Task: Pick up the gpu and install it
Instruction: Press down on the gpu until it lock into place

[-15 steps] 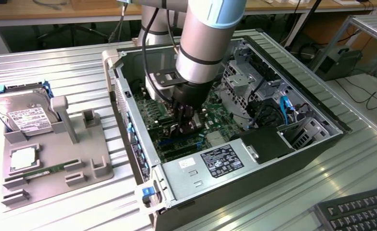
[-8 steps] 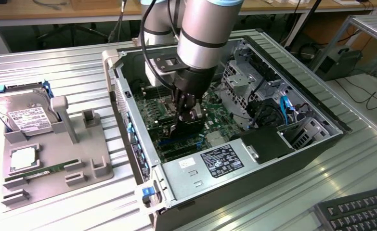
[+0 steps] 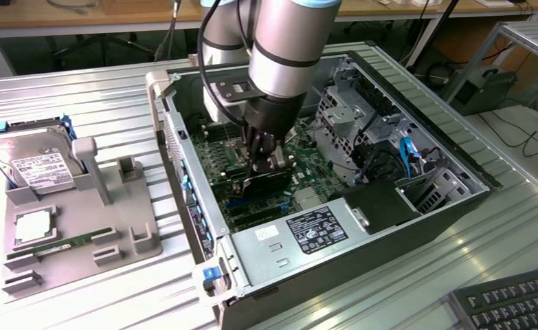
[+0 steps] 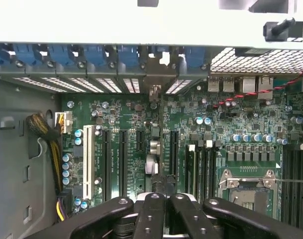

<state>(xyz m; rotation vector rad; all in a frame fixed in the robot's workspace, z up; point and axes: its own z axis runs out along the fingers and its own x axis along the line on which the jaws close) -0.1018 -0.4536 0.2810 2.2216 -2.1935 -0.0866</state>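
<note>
You've got the gripper (image 3: 266, 165) down inside the open PC case (image 3: 452, 161), right over the green motherboard (image 3: 319, 175). Its fingers (image 3: 258, 152) are closed together by the gpu (image 3: 266, 182), a dark flat card standing on edge w/ its lower edge down at the board's slot area.

In the wrist view the black gripper (image 4: 160, 211) links sit nearly together, and the card's thin top edge (image 4: 154, 169) runs straight ahead toward the rear bracket openings (image 4: 153, 84) of the case (lined up w/ one gap between the blue clips, as far as I can tell).

Progress, by my read: pickup is done, card's carried in and aligned. Can't tell if it's fully seated in the slot or just touching. Gripper has let go.

Off to the exterior view's left, the grey parts tray (image 3: 76, 227) has the hard drive (image 3: 35, 161) and memory stick (image 3: 53, 246).
</note>
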